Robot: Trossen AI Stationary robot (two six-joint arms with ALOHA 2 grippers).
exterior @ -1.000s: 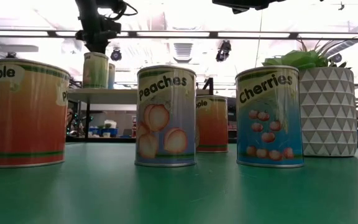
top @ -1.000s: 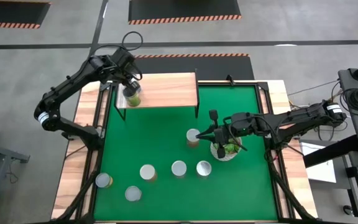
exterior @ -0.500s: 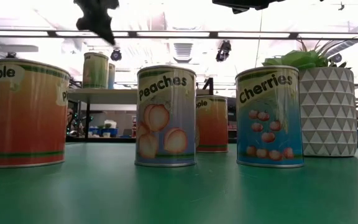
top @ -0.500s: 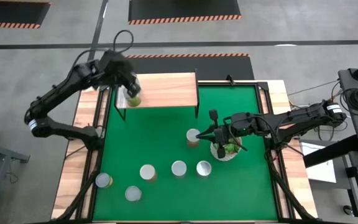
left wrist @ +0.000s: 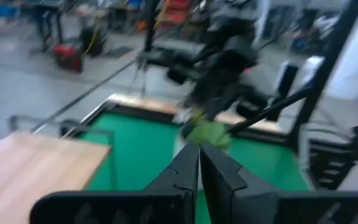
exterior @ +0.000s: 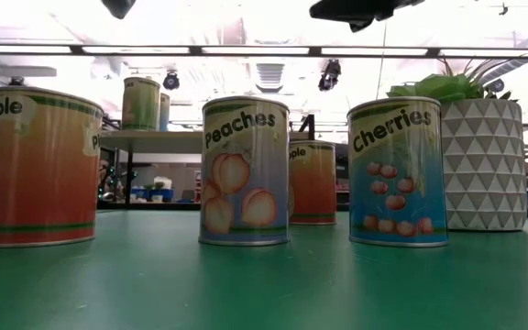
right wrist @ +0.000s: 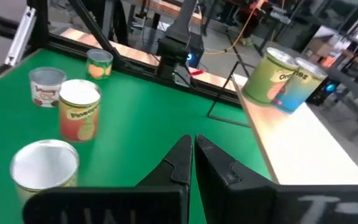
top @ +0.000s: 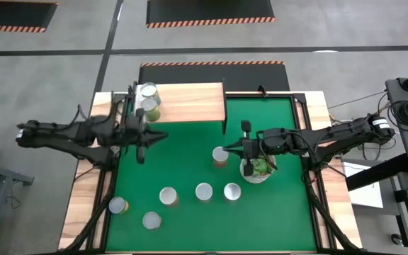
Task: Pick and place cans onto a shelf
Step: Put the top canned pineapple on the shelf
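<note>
Two cans [top: 148, 101] stood on shelf [top: 190, 103] at 11 o'clock, left gripper [top: 142, 137] pressed together nearby, right gripper [top: 244, 147] pressed together by plant pot [top: 257, 168].

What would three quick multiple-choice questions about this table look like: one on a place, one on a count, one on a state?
1. Where is the shelf?
A. far left corner of the mat
B. near right corner
C. mat's centre

2. How many cans stand on the shelf?
A. none
B. two
C. five

3. The left gripper is:
A. gripping a can
B. empty, fingers shut
C. wide open

Answers: 1 A, the board sits at the far left. 2 B, the green can and another can top it. 3 B, the wrist view shows the fingers together.
</note>
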